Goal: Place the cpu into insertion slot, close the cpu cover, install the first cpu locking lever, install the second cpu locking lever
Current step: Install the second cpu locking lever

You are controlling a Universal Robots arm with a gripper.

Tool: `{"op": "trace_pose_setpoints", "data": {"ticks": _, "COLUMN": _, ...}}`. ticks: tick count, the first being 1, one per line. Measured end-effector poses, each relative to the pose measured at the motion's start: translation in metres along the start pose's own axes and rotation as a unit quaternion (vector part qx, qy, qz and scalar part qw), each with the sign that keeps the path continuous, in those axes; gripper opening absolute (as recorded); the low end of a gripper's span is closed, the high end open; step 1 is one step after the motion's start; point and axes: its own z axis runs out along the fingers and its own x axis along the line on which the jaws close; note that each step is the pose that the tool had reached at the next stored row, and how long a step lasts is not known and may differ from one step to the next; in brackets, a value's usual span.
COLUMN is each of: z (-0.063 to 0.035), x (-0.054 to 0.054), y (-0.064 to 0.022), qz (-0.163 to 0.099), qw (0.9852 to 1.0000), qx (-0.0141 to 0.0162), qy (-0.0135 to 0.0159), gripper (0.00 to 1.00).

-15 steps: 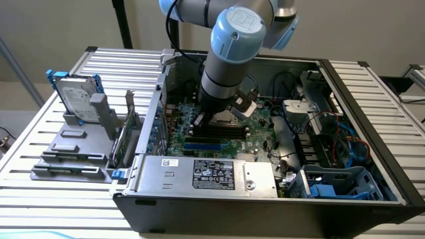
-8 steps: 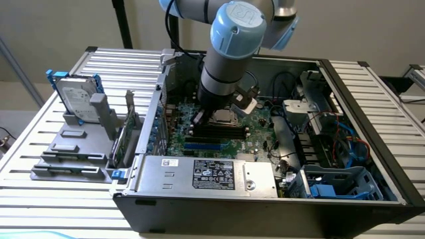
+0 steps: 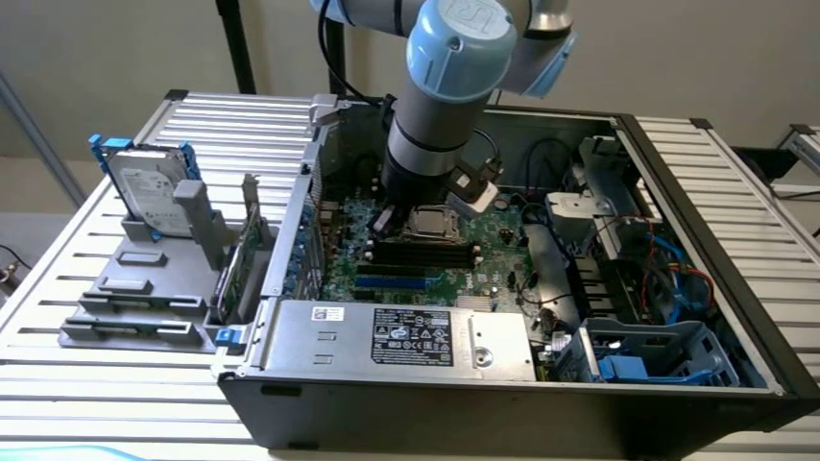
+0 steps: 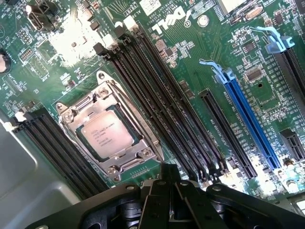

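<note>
Here, on the exterior view's left, a grey drive stand (image 3: 141,288) sits on the slatted metal counter (image 3: 756,182), with a hard drive (image 3: 148,192) propped upright in it. Just beside it to the right lies the open computer case (image 3: 539,403), its grey power-supply box (image 3: 397,336) along the near edge and the green motherboard (image 3: 494,240) behind that. The robot arm (image 3: 443,106) reaches down into the case from above, and the hand (image 3: 417,216) hovers over the board close to the socket area.

In the wrist view, the cpu (image 4: 106,133) lies flat in the insertion slot (image 4: 136,137), its pale metal face with printed text showing through the square window of the cpu cover (image 4: 110,164). The cover lies down flat around the chip. Long black memory slots (image 4: 157,95) run alongside the socket on one side, with more black slots (image 4: 57,152) on the other. Farther right stands a blue card slot (image 4: 250,124). The hand (image 4: 167,183) appears as dark fingers drawn fully together, holding nothing, poised above the board near the socket's corner and not touching it.
</note>
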Motion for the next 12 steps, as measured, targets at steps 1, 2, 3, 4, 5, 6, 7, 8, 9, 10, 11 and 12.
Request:
{"op": "trace_pose_setpoints", "data": {"ticks": 1, "z": 0.0, "x": 0.0, "y": 0.0, "qz": 0.0, "qw": 1.0, "qx": 0.0, "qy": 0.0, "gripper": 0.11}}
{"op": "trace_pose_setpoints", "data": {"ticks": 2, "z": -0.0001, "x": 0.0, "y": 0.0, "qz": 0.0, "qw": 1.0, "qx": 0.0, "qy": -0.0001, "gripper": 0.11}}
{"op": "trace_pose_setpoints", "data": {"ticks": 3, "z": 0.0, "x": -0.0001, "y": 0.0, "qz": -0.001, "qw": 1.0, "qx": -0.0003, "qy": -0.0001, "gripper": 0.11}}
{"op": "trace_pose_setpoints", "data": {"ticks": 4, "z": 0.0003, "x": -0.0001, "y": 0.0, "qz": -0.001, "qw": 1.0, "qx": -0.0007, "qy": 0.0001, "gripper": 0.11}}
{"op": "trace_pose_setpoints", "data": {"ticks": 5, "z": 0.0009, "x": -0.0001, "y": 0.0001, "qz": -0.002, "qw": 1.0, "qx": -0.0013, "qy": 0.0005, "gripper": 0.11}}
{"op": "trace_pose_setpoints", "data": {"ticks": 6, "z": 0.0017, "x": 0.0, "y": 0.0002, "qz": -0.002, "qw": 1.0, "qx": -0.0019, "qy": 0.0009, "gripper": 0.11}}
{"op": "trace_pose_setpoints", "data": {"ticks": 7, "z": 0.0025, "x": 0.0, "y": 0.0003, "qz": -0.003, "qw": 1.0, "qx": -0.0024, "qy": 0.0012, "gripper": 0.11}}
{"op": "trace_pose_setpoints", "data": {"ticks": 8, "z": 0.0034, "x": -0.0001, "y": 0.0005, "qz": -0.004, "qw": 1.0, "qx": -0.0032, "qy": 0.0017, "gripper": 0.11}}
{"op": "trace_pose_setpoints", "data": {"ticks": 9, "z": 0.0046, "x": -0.0003, "y": 0.0008, "qz": -0.005, "qw": 1.0, "qx": -0.004, "qy": 0.0023, "gripper": 0.11}}
{"op": "trace_pose_setpoints", "data": {"ticks": 10, "z": 0.0059, "x": -0.0005, "y": 0.0012, "qz": -0.006, "qw": 1.0, "qx": -0.0047, "qy": 0.0029, "gripper": 0.11}}
{"op": "trace_pose_setpoints", "data": {"ticks": 11, "z": 0.0071, "x": -0.0007, "y": 0.0015, "qz": -0.008, "qw": 1.0, "qx": -0.0051, "qy": 0.0033, "gripper": 0.11}}
{"op": "trace_pose_setpoints", "data": {"ticks": 12, "z": 0.0084, "x": -0.0009, "y": 0.0018, "qz": -0.009, "qw": 0.9999, "qx": -0.0054, "qy": 0.0037, "gripper": 0.11}}
